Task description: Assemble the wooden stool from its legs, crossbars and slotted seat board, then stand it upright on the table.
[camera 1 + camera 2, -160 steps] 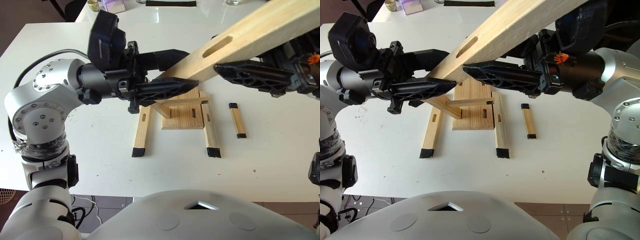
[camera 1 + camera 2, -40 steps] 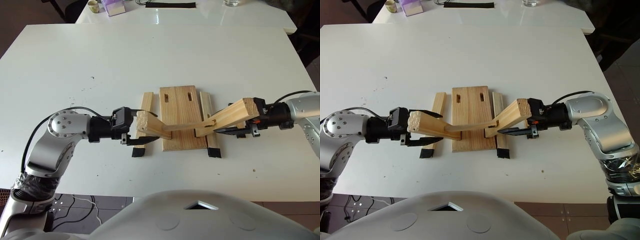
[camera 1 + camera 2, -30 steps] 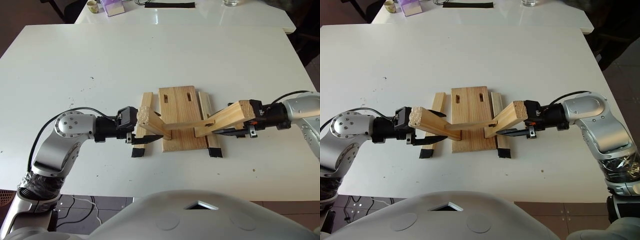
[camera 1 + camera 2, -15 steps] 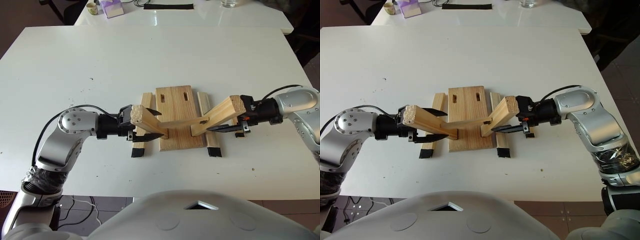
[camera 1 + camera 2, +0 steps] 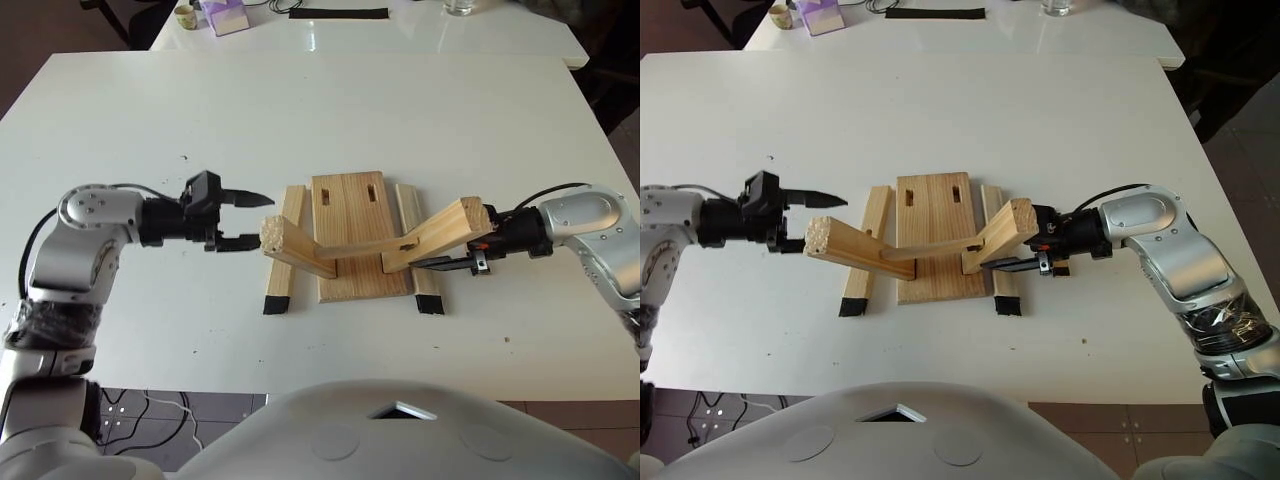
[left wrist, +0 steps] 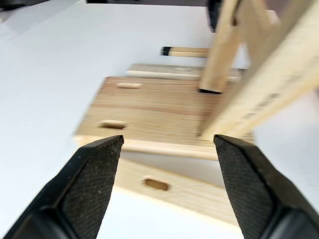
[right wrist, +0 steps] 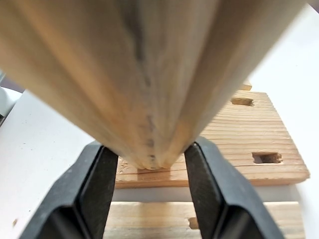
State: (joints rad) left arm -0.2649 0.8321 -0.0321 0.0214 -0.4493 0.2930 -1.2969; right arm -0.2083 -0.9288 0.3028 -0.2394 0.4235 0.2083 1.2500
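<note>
A half-built frame, two legs joined by a thin crossbar, stands with its legs set in the slotted seat board. My right gripper is shut on the frame's right leg, one finger on each side. The frame's left leg juts out ungripped, its lower end in a slot near the board's front. My left gripper stands open just left of that leg's raw end, touching nothing. Its pads face the board with a wide gap between them.
Two more legs with black feet lie flat on the white table, one on each side of the board. A short black-tipped crossbar lies beyond them. A cup and a box stand at the far edge.
My left gripper has let go of the frame's left leg, opened and drawn back to the left. The right gripper still holds the right leg in about the same place.
</note>
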